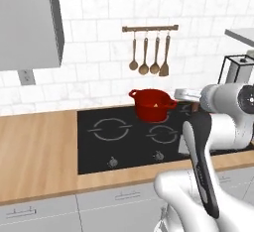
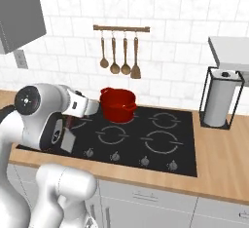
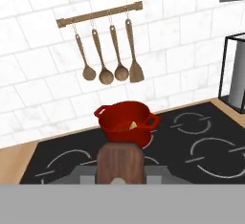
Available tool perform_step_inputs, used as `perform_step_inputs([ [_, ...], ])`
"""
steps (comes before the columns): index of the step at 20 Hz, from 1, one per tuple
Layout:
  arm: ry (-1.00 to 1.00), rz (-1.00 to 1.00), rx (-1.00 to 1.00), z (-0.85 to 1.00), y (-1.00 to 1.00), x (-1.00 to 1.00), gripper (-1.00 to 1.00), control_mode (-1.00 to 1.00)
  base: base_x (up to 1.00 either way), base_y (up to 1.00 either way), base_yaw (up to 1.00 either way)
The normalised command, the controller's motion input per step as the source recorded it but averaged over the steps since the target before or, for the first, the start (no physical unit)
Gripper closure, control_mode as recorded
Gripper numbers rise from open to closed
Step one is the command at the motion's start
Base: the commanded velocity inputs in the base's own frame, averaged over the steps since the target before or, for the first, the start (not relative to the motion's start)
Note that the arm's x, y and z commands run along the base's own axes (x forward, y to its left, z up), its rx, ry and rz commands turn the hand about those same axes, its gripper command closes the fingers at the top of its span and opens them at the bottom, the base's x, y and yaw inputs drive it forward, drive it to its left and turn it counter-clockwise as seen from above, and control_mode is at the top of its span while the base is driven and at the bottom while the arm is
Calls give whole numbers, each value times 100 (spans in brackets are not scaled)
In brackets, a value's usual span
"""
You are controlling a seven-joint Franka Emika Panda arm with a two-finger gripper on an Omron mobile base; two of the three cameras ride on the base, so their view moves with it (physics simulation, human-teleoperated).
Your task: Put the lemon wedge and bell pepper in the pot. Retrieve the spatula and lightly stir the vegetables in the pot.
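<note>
Jaws [image 3: 119,174]: pressed together on the dark-brown handle of the spatula [image 3: 119,161], which fills the lower centre of the hand view. In the right base view the grey blade [image 2: 68,142] hangs below the hand at the left of the frame, over the near left part of the hob [image 2: 160,163]. It is well short of the pot.

Pot [image 3: 125,125]: deep red, upright on a rear burner, centre of the hand view, straight ahead of the jaws. Both loop handles are visible.

Lemon wedge [image 3: 134,125]: a pale-yellow speck inside the pot, also seen from the left base view.

Bell pepper: I cannot make it out. Red against the red pot wall, or hidden below the rim. I see none on the hob or on the bench [image 1: 34,146].

Wooden spoons and turner [image 3: 110,60]: hanging on the wall rail above the pot, untouched. Paper-towel stand [image 2: 219,100] is at the right, clear of the work.

Progress, my judgement: loading looks done for the wedge, probably for the pepper too. Spatula retrieved. Left to do: carry the blade over the rim, lower it, stir lightly.
</note>
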Motion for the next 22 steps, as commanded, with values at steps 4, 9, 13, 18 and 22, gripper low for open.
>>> perform_step_inputs([
  [4, 0, 0, 0, 0, 0, 0, 100, 100, 68, -33, 6],
  [9, 0, 0, 0, 0, 0, 0, 100, 100, 100, 0, 2],
  [13, -10, 3, 0, 35, 0, 73, 100, -100, 25, 0, 0],
  [18, -24, 8, 0, 64, 0, 100, 100, -100, 0, 0, 0],
  [22, -13, 2, -10, 10, 13, 100, 100, -100, 0, 0, 0],
])
